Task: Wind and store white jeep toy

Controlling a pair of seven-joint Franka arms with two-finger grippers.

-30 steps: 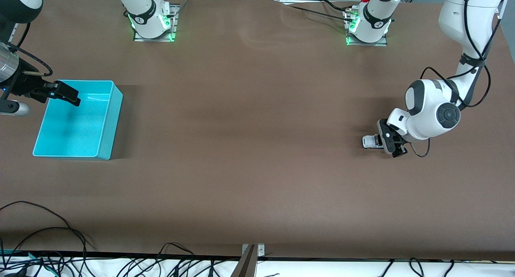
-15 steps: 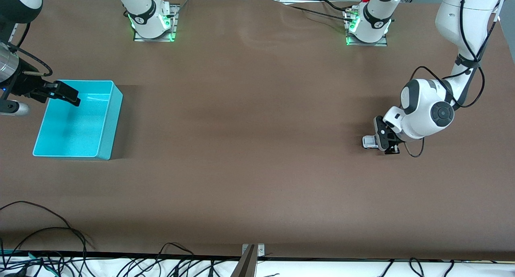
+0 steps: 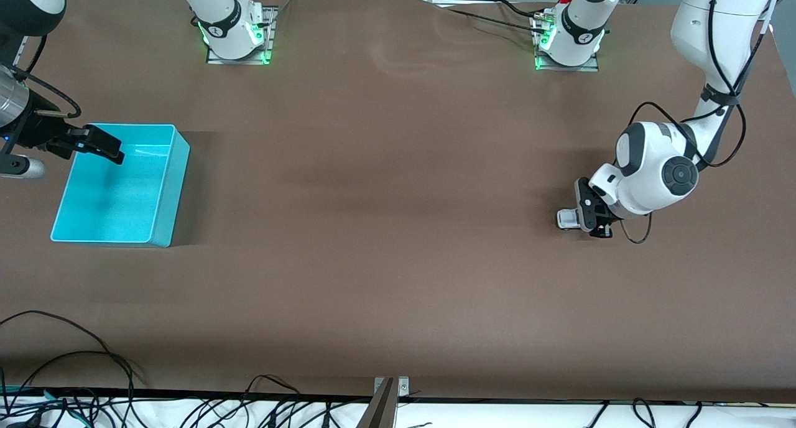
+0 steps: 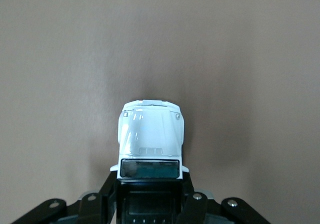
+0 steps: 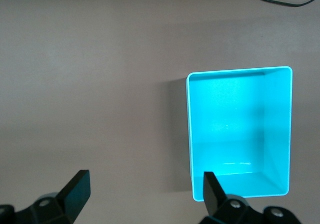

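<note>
On a brown worktop (image 3: 385, 229) we see the white jeep (image 3: 566, 219) standing on its wheels toward the left arm's end, with the left gripper (image 3: 591, 219) down at worktop level and clamped on its sides. In the left wrist view the jeep (image 4: 150, 139) points its hood away from the camera, the black fingers (image 4: 107, 194) pressing its body from either flank at the cabin, the hood and windshield showing free ahead of them. We find bare brown surface on every side of the toy, and it sits well in from the worktop's edges. Well apart, at the right arm's end, a turquoise bin (image 3: 163, 191) lies open-topped and flat on the surface, about as far from the front camera as the jeep; between the two stretches the whole middle of the worktop with nothing standing on it. The right gripper (image 3: 93, 143) waits in the air over the bin's rim at the edge farther from the front camera, its fingers spread apart and holding nothing. In the right wrist view we look down past those two fingers (image 5: 75, 189) into the bin (image 5: 280, 129), whose inside shows only its own turquoise floor and walls. We note a tangle of black cables (image 3: 68, 378) along the worktop edge nearest the front camera, lying off the working surface, and both arms' bases (image 3: 233, 30) bolted along the edge farthest from it.
</note>
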